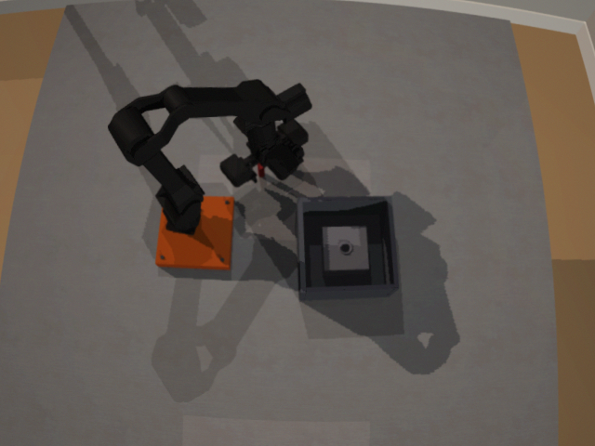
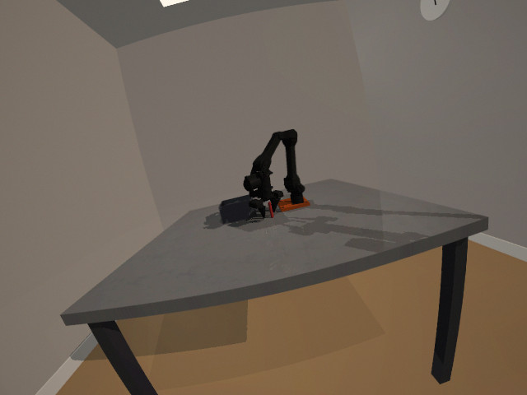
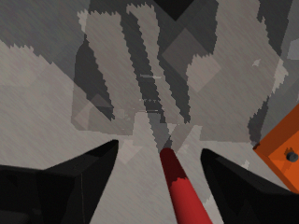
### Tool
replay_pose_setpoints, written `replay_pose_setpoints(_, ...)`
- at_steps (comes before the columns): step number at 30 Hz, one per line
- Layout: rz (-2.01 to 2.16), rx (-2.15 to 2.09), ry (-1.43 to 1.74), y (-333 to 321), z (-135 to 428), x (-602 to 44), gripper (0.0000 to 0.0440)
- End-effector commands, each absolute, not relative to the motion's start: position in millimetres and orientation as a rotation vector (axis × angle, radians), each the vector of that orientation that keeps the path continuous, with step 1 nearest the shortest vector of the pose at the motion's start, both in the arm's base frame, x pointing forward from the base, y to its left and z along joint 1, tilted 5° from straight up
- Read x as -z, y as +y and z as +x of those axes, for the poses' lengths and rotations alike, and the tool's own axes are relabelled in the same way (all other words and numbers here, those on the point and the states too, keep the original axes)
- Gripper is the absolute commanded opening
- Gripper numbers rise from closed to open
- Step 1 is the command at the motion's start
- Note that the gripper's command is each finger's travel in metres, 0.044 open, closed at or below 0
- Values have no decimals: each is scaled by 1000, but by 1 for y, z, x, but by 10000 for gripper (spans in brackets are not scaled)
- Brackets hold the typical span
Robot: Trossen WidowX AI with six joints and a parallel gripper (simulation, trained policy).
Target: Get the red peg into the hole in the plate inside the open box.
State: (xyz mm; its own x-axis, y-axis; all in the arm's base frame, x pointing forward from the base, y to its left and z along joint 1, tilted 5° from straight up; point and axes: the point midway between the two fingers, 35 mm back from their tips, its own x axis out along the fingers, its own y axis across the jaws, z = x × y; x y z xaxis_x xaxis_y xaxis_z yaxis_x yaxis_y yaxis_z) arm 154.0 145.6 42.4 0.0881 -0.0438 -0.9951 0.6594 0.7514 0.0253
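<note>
Red cylindrical peg (image 1: 260,170) (image 2: 271,209) (image 3: 183,196) flanked by wide-set black fingers (image 1: 259,174) (image 2: 269,216)

Space is left on both sides; the peg is stood upright outside the grey square box (image 1: 348,290) (image 2: 235,210), near its edge.

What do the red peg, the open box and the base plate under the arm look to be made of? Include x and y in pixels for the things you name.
Red peg (image 1: 260,170) (image 2: 271,210) (image 3: 185,201): probably smooth painted wood or plastic; even colour, no grain.
Open box (image 1: 347,290) (image 2: 235,210): perhaps matt plastic or painted metal; flat dark grey, no bright glints.
Base plate (image 1: 191,259) (image 2: 293,206) (image 3: 276,161): likely plastic or coated metal, uniformly orange, with dark screw-like dots near corners.
</note>
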Motion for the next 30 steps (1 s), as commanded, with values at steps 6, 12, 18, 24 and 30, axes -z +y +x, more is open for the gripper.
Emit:
replay_pose_setpoints(6, 523, 591, 1426, 148, 151, -29, 110)
replay_pose_setpoints(12, 504, 599, 1424, 152, 154, -30, 13)
replay_pose_setpoints(18, 499, 579, 1371, 151, 168, -58, 0)
replay_pose_setpoints(24, 526, 567, 1318, 150, 181, -88, 0)
replay_pose_setpoints(30, 570, 591, 1258, 143, 197, -114, 0)
